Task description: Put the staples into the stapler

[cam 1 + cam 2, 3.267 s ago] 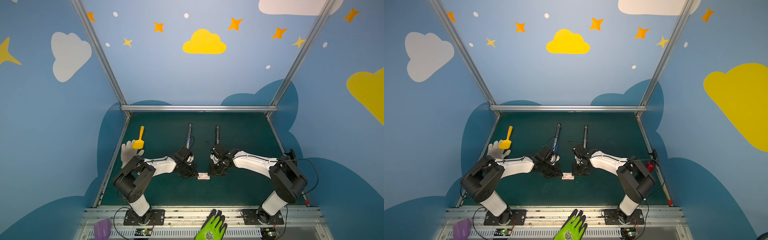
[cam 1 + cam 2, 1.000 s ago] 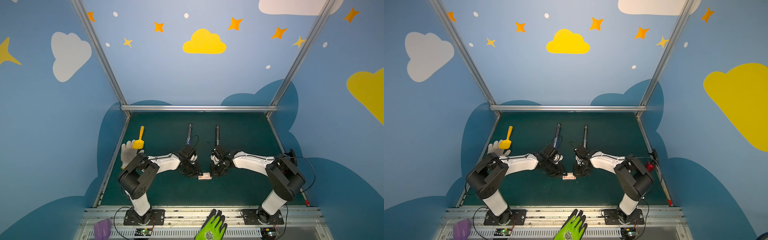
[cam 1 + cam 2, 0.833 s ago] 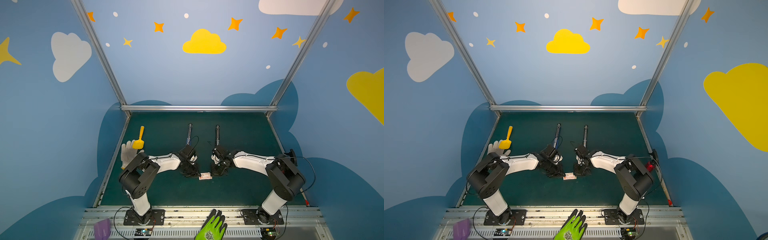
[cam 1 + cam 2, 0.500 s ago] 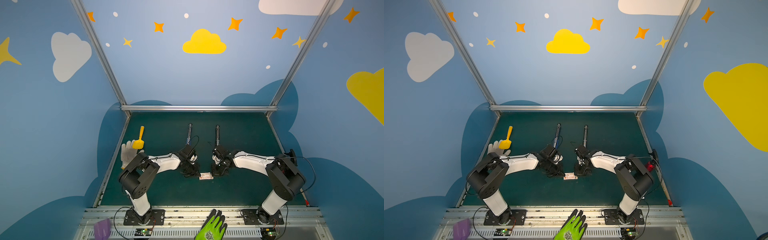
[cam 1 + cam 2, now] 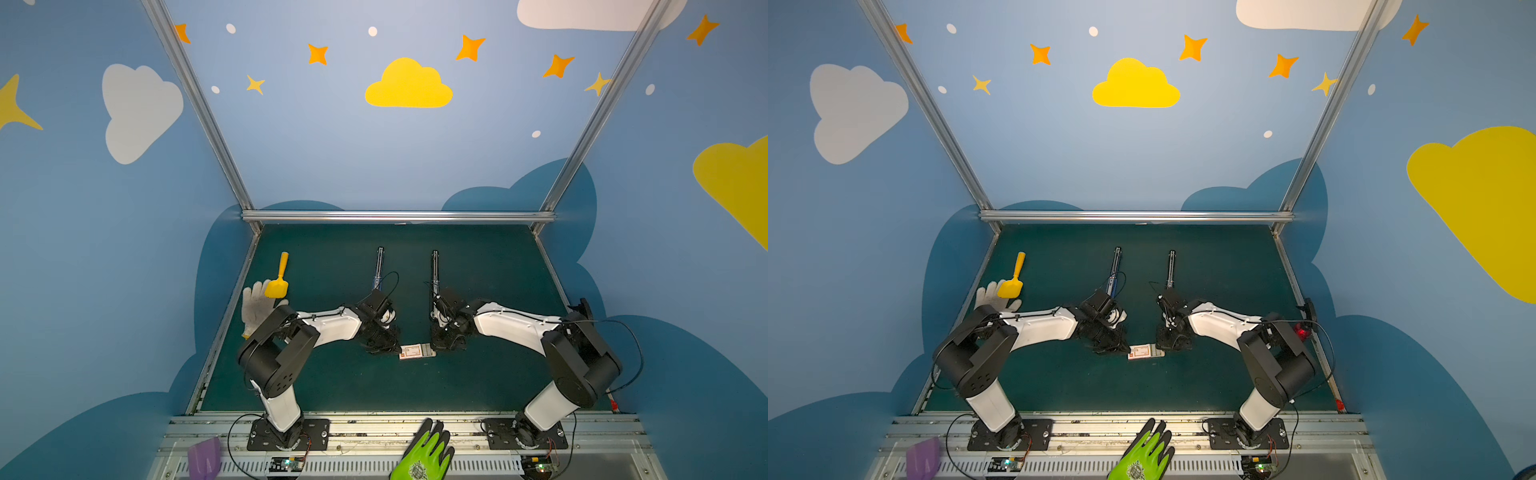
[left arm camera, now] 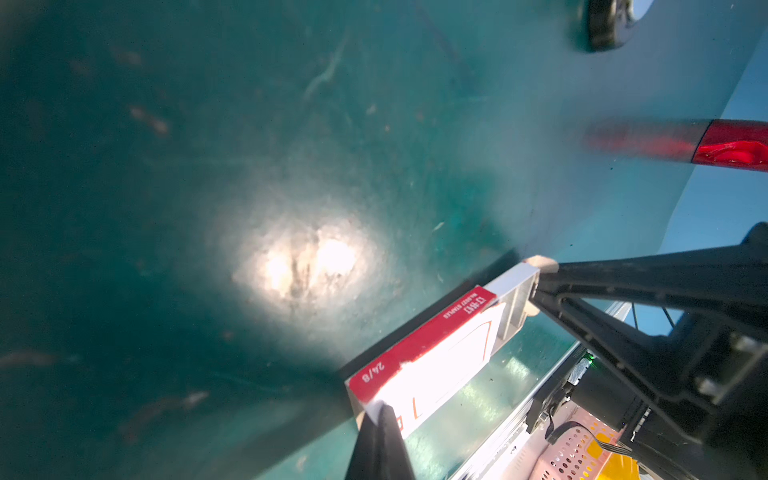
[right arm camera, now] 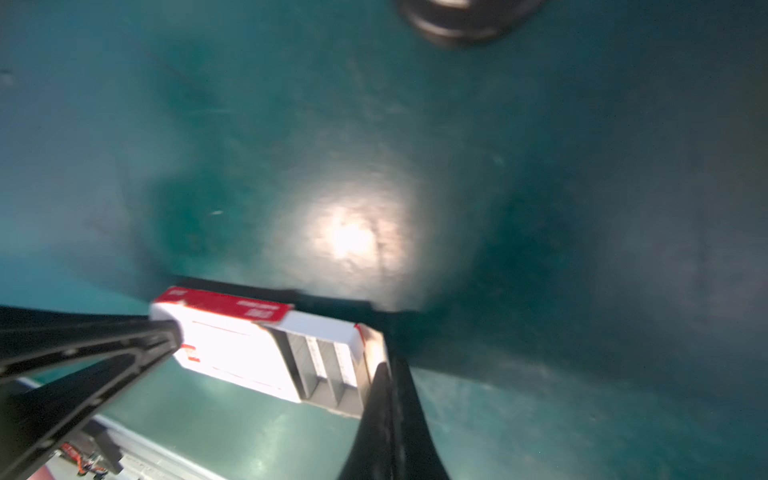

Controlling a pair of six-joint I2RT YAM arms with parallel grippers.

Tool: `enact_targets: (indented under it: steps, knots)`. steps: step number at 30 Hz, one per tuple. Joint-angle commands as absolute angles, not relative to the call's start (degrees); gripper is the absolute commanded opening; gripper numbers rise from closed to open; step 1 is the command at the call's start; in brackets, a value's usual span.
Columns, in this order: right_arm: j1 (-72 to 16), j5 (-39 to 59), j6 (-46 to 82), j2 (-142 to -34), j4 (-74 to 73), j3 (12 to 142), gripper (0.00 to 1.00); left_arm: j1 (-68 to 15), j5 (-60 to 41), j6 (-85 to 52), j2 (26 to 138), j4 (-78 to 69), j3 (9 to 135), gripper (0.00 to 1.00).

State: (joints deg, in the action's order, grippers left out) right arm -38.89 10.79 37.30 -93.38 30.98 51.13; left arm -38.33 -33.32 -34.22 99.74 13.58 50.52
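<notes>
A small white cardboard box with a red mark (image 5: 410, 352) (image 5: 1139, 352) lies on the green mat between both arms. Its pale tray is slid partly out on the right side, showing grey staples (image 7: 328, 365) (image 6: 513, 309) in rows. My left gripper (image 6: 380, 415) (image 5: 397, 351) is shut on a white flap at the box's left end. My right gripper (image 7: 384, 370) (image 5: 434, 350) is shut on the tab at the tray's outer end. Two long, narrow dark staplers (image 5: 378, 268) (image 5: 434, 270) lie lengthwise farther back, untouched.
A yellow scoop (image 5: 277, 278) rests on a white glove (image 5: 255, 305) at the mat's left edge. A green glove (image 5: 426, 455) and a purple scoop (image 5: 203, 457) sit on the front rail. A red-handled object (image 6: 731, 145) lies near the right edge.
My left gripper's jaws have closed on the box's left end. The right gripper stays shut on the tray tab, and the box has barely shifted.
</notes>
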Motion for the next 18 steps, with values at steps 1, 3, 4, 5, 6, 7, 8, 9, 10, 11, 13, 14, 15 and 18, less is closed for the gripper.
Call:
enact_targets:
  steps: [1, 3, 4, 5, 6, 7, 8, 9, 10, 11, 13, 14, 15, 18]
  knots:
    - [-37.51, 8.58, 37.03, -90.87, 33.88, 50.15, 0.0, -38.24, -31.29, -32.72, 98.65, 16.1, 50.32, 0.04]
    - [-36.89, 8.09, 36.67, -90.25, 34.74, 50.07, 0.0, -38.11, -31.25, -32.61, 98.46, 16.35, 50.36, 0.04]
    - [-36.51, 7.92, 36.53, -90.03, 35.0, 49.97, 0.0, -38.06, -31.29, -32.49, 98.44, 16.42, 50.41, 0.04]
    - [-36.07, 8.04, 36.28, -89.77, 35.14, 49.77, 0.0, -38.08, -31.19, -32.46, 98.41, 16.52, 50.43, 0.04]
    - [-35.71, 8.0, 36.12, -89.5, 35.24, 49.62, 0.0, -37.97, -31.2, -32.35, 98.38, 16.54, 50.52, 0.04]
    - [-35.38, 7.92, 35.92, -89.3, 35.49, 49.57, 0.0, -37.97, -31.2, -32.29, 98.41, 16.69, 50.61, 0.04]
    - [-35.21, 7.83, 35.7, -89.21, 35.65, 49.7, 0.0, -37.95, -31.17, -32.26, 98.48, 16.78, 50.71, 0.04]
    - [-34.99, 7.87, 35.32, -89.12, 35.72, 49.74, 0.0, -37.97, -31.29, -32.17, 98.55, 16.79, 50.87, 0.04]
    - [-34.85, 8.17, 34.93, -89.12, 35.69, 49.87, 0.0, -37.96, -31.46, -32.08, 98.61, 16.79, 50.95, 0.04]
    - [-34.8, 8.7, 34.57, -89.33, 35.76, 50.16, 0.0, -38.01, -31.63, -31.99, 98.83, 16.86, 51.06, 0.04]
    - [-34.8, 9.32, 34.1, -90.01, 36.2, 51.0, 0.15, -38.0, -31.64, -31.86, 98.95, 17.46, 51.6, 0.19]
    - [-34.76, 9.25, 34.17, -90.09, 36.45, 51.23, 0.23, -37.97, -31.64, -31.8, 98.94, 17.69, 51.72, 0.25]
    - [-34.7, 8.86, 34.18, -89.92, 36.64, 51.34, 0.3, -38.03, -31.61, -31.72, 98.8, 17.8, 51.84, 0.32]
    - [-34.47, 8.08, 33.95, -88.68, 37.44, 51.48, 0.34, -37.96, -31.49, -31.88, 97.86, 18.12, 51.77, 0.42]
